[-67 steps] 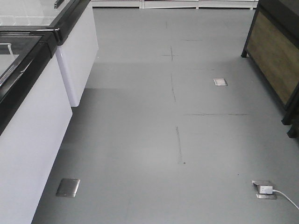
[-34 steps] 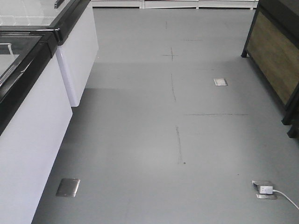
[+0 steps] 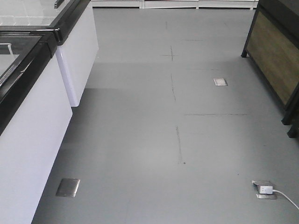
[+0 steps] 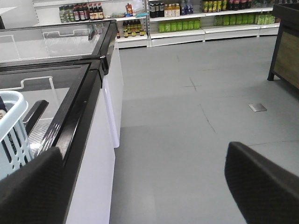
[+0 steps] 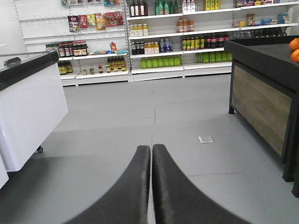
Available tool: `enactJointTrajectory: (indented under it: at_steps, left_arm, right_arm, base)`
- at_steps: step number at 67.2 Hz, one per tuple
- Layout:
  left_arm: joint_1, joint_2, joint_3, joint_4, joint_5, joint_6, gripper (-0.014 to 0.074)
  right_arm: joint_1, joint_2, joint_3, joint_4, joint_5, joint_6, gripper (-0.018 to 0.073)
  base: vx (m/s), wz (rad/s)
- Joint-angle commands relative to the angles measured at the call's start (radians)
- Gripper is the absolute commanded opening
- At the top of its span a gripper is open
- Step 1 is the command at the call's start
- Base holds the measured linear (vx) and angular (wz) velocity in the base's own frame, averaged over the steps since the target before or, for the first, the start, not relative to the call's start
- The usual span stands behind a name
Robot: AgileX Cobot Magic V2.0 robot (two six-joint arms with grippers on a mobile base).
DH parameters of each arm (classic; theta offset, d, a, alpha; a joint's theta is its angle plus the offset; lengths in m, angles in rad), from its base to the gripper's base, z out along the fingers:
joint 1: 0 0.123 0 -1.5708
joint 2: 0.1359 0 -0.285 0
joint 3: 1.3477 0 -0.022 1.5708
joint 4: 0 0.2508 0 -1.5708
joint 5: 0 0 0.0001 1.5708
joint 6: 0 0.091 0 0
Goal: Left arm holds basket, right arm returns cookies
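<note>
**Front view.** I see open grey floor (image 3: pixel 140 140) running ahead beside the white freezer (image 3: pixel 28 140), whose black top edge lines the left side. Across from the freezer is a dark wood-panelled stand (image 3: pixel 273 56), and the lane between them is wide. One metal floor plate (image 3: pixel 68 187) lies at the freezer's foot. A white plug (image 3: pixel 265 189) sits well away from it.

**Left wrist view.** The left fingers (image 4: pixel 28 191) stand wide apart with nothing between them. The basket (image 4: pixel 11 135) shows at the frame edge against the freezer's glass top, just beside the finger nearer the freezer. I cannot tell whether they touch, nor what the basket contains. Stocked shelves (image 4: pixel 187 23) stand beyond the freezer.

**Right wrist view.** The right fingers (image 5: pixel 135 186) are pressed together, gripping nothing, over floor between freezer and stand. Oranges (image 5: pixel 294 49) lie on the stand.
</note>
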Motion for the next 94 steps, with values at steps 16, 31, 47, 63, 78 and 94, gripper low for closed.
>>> enactJointTrajectory:
  at_steps: [16, 31, 47, 63, 78, 94]
  left_arm:
    - [-0.002, 0.006, -0.035, -0.008, -0.064, -0.006, 0.0647]
    - [-0.002, 0.008, -0.035, -0.255, -0.091, -0.223, 0.0546]
    - [-0.002, 0.012, -0.034, -0.398, -0.208, -0.317, 0.0475]
    - [0.090, 0.122, -0.038, -0.517, -0.439, -0.398, 0.0468]
    - [0.454, 0.210, -0.088, -0.620, -0.405, -0.344, 0.0468]
    - [0.634, 0.331, -0.172, -0.654, -0.357, -0.346, 0.0468]
  right_arm:
    - [-0.006, -0.005, 0.003, -0.006, -0.071, -0.005, -0.0008]
    - [-0.006, -0.005, 0.003, -0.006, -0.071, -0.005, -0.0008]
    - [-0.006, -0.005, 0.003, -0.006, -0.071, -0.005, -0.0008]
    - [-0.006, -0.005, 0.003, -0.006, -0.072, -0.005, -0.0008]
    - [-0.006, -0.005, 0.003, -0.006, -0.071, -0.005, -0.0008]
    - [-0.006, -0.005, 0.003, -0.006, -0.071, -0.005, -0.0008]
  base:
    - [0.00, 0.00]
    - [0.00, 0.00]
    - [0.00, 0.00]
    - [0.00, 0.00]
    - [0.00, 0.00]
    - [0.00, 0.00]
